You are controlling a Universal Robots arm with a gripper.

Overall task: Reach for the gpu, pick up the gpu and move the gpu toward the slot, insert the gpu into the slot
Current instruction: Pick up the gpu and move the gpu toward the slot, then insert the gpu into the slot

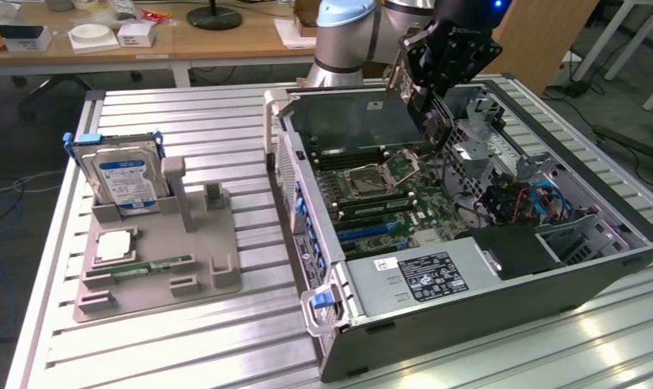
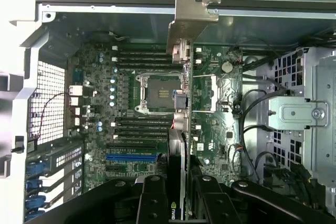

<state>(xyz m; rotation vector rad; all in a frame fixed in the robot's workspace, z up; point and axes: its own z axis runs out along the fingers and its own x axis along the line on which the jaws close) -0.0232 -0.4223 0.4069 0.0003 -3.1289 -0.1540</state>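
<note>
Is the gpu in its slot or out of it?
Out: the gpu hangs above the motherboard, gripped between the fingers.

Showing a dark, faintly glossy face on the gpu, with an end bracket of bare silver metal, shining softly. Looking matt black, maybe plastic, on the gripper. Catching light along the ribbed, smooth metal table. Appearing dull grey plastic on the holder; carrying a glossy blue label on the silver metal hard drive.
</note>
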